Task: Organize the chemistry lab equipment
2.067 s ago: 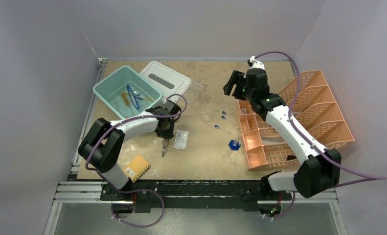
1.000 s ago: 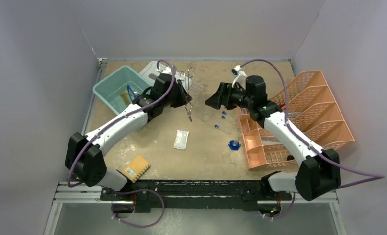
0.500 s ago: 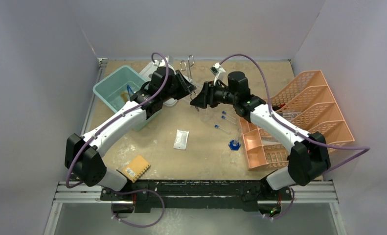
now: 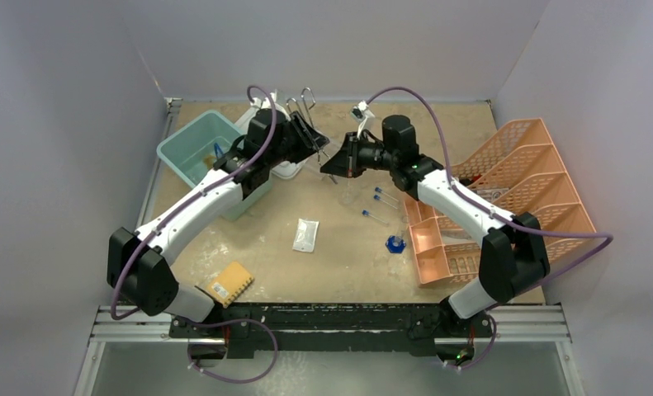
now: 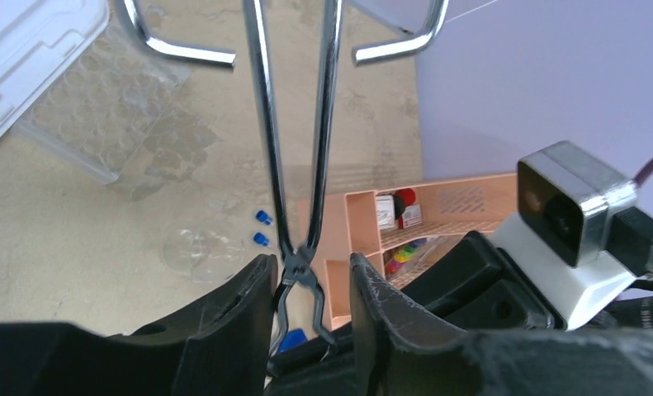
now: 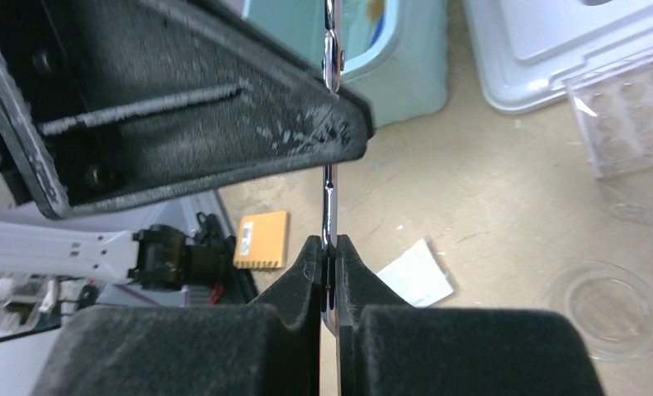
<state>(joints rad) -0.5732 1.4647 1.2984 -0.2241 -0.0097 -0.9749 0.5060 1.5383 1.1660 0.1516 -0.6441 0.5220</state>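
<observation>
My left gripper [image 5: 306,280] is opening around the metal tongs [image 5: 266,124] near their hinge, above the far middle of the table [image 4: 339,264]. Their long axis stands roughly upright, handles up. My right gripper [image 6: 328,256] pinches their lower tip.

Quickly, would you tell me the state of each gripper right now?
Left gripper: opening around the metal tongs.
Right gripper: closed on the same tongs.

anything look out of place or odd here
The metal tongs hang in mid-air, with the left gripper around their pivot and the right gripper clamped on their lower end. Three clear blue-capped test tubes lie loose on the table beside the peach plastic organiser.
</observation>
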